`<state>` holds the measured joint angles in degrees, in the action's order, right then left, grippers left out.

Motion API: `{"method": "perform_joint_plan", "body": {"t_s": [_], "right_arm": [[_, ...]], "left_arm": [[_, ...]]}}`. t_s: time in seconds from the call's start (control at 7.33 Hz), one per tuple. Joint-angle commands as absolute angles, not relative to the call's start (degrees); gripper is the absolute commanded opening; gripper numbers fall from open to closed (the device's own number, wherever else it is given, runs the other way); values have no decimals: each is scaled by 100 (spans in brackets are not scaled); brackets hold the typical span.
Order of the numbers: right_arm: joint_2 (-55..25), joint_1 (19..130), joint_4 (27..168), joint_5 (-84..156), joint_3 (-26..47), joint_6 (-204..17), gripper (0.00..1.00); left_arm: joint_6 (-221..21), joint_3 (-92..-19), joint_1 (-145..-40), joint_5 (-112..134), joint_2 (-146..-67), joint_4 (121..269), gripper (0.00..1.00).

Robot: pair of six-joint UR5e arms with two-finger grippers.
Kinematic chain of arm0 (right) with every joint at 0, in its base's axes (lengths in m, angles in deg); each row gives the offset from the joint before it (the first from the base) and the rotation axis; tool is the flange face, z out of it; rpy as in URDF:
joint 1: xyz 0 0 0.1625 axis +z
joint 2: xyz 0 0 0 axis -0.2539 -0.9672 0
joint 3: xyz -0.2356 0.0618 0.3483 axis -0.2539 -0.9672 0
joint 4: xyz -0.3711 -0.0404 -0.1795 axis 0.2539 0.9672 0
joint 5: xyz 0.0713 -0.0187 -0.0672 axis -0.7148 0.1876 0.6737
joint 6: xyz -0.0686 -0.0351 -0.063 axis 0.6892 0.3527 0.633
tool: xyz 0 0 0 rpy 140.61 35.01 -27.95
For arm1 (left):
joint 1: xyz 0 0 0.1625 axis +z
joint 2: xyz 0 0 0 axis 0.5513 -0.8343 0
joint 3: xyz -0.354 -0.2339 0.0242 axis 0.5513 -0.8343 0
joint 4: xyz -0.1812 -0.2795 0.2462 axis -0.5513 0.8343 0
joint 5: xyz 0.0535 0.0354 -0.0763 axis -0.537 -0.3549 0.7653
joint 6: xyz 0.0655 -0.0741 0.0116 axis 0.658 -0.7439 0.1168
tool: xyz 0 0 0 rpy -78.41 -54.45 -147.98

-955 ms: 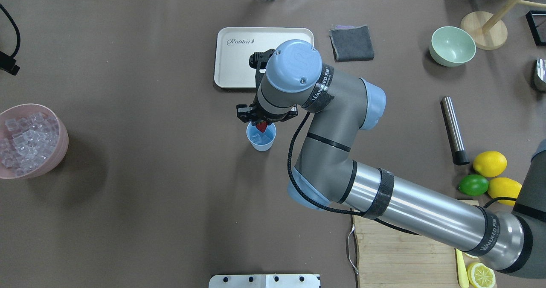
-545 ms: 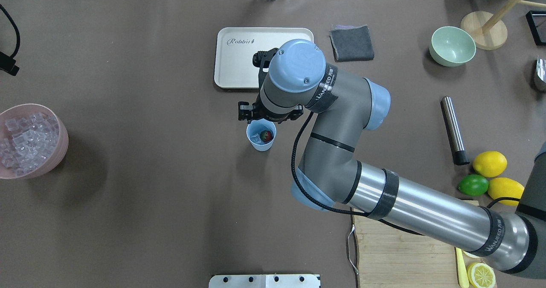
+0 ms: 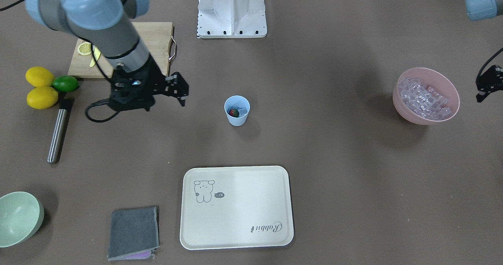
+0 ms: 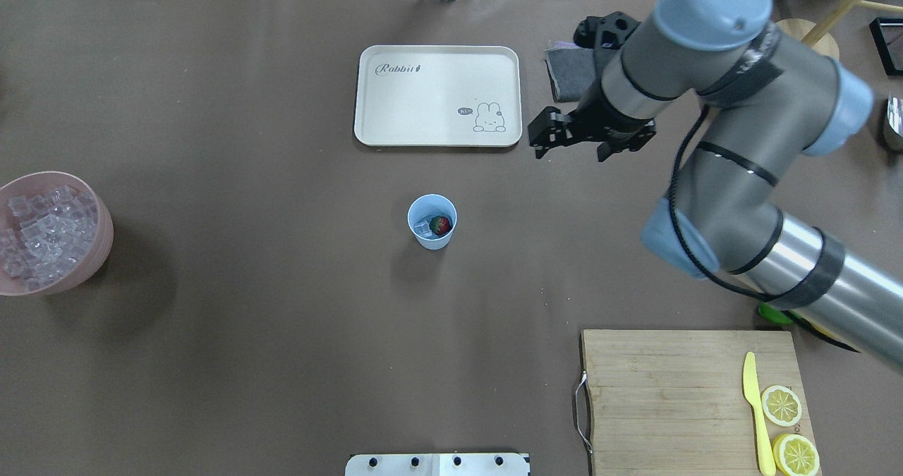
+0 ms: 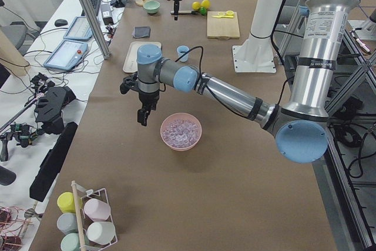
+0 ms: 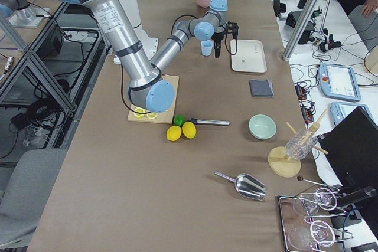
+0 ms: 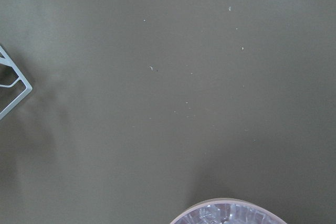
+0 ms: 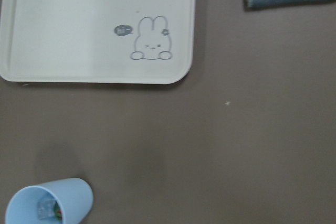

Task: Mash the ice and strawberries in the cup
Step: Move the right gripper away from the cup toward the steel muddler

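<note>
Filling seemingly done. In the cup (image 4: 432, 244), upright at mid-tabletop (image 4: 247, 335): one strawberry (image 4: 441, 224) beside a little ice (image 4: 422, 228), both lying low inside. No sign of crushing: berry whole and red, cubes square-edged, as far as so small a view allows. Mashing itself therefore not yet begun, judging by that.

Right pincer (image 4: 589, 139) hovering well apart from the cup, near the corner of the tray (image 4: 423, 102) and just by the cloth (image 4: 564, 77); seemingly apart and holding nothing. Left pincer (image 3: 484, 87) only partly in view at the frame's edge, near the pink bowl (image 3: 410, 116) heaped with more cubes. Seemingly apart as well.

Left to do, probably: fetching a masher. Likeliest candidate the steel rod (image 3: 59, 133), lying flat on the right arm's side, one end just beside the lemons (image 3: 41, 97) and lime (image 3: 65, 83), with nothing gripping it. Then taking hold of it, carrying it over the cup, standing it upright and pressing down repeatedly.

Worth steadying the cup meanwhile, being light, narrow-based and free-standing; perhaps a job for the left arm.
</note>
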<state>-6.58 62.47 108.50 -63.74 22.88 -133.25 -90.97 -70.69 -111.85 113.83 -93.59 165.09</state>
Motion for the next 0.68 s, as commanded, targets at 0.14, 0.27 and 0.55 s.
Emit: {"method": "perform_joint_plan", "body": {"t_s": [0.14, 0.27, 0.55], "right_arm": [[-1965, 7031, 10812, -6588, 2129, -11617, 100], [-2203, 7069, 10804, -6553, 1979, -11506, 100], [-2399, 7061, 10323, -6517, 1462, -11523, 100]], "left_arm": [[-8759, -7073, -11554, 11618, -9044, 16394, 98], [-8777, -7038, -11650, 12002, -9000, 16394, 98], [-8795, -7125, -11730, 12050, -8860, 16437, 98]]}}
